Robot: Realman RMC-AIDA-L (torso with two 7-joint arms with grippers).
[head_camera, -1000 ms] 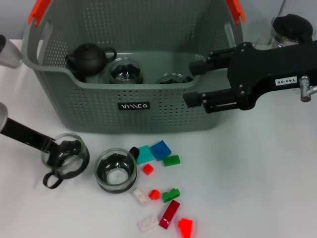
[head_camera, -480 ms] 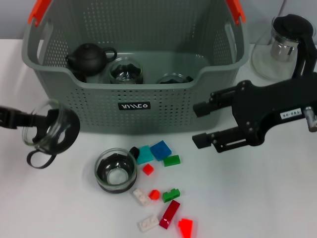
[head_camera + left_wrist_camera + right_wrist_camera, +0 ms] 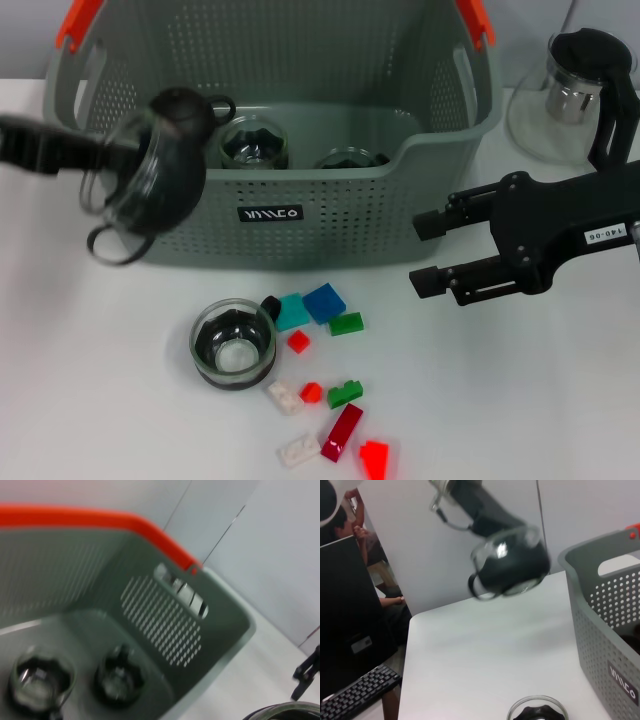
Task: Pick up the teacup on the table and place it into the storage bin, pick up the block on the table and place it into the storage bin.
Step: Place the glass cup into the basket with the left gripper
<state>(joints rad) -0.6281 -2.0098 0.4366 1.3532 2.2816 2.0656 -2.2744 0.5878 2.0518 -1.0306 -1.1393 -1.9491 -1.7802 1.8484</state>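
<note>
Count, head view: one storage bin (image 3: 300, 215), grey-green, perforated, two orange handles, filling the upper centre of the frame. Inside it: one black teapot (image 3: 190, 110) and two glass cups (image 3: 253, 141) on the floor of the bin. On the white surface (image 3: 520, 400): one glass teacup with a dark insert (image 3: 233, 343) at lower centre, standing upright. One more glass teacup (image 3: 150, 185) is off the surface, at upper left, tilted in front of the bin's left front corner.

Blocks (image 3: 325, 375) scattered at lower centre, just right of the standing teacup: about ten. Four red, two green, two white, one teal, one blue.

One glass kettle with black lid (image 3: 590, 80) at upper right, outside the bin.

Left gripper (image 3: 95, 155) at upper left, holding the raised teacup; how wide its jaws stand I cannot tell. Right gripper (image 3: 430, 255) at right of centre, jaws apart, holding nothing, in front of the bin's right front corner.

Change: half a second ago the raised teacup hung lower, at mid left; now it is up at rim height. The right gripper has moved slightly rightward.

Writing: black label (image 3: 271, 214) on the bin front, white lettering, not legible. White tag on the right arm (image 3: 605, 236) appears upside down; reads roughly "140-06".
</note>
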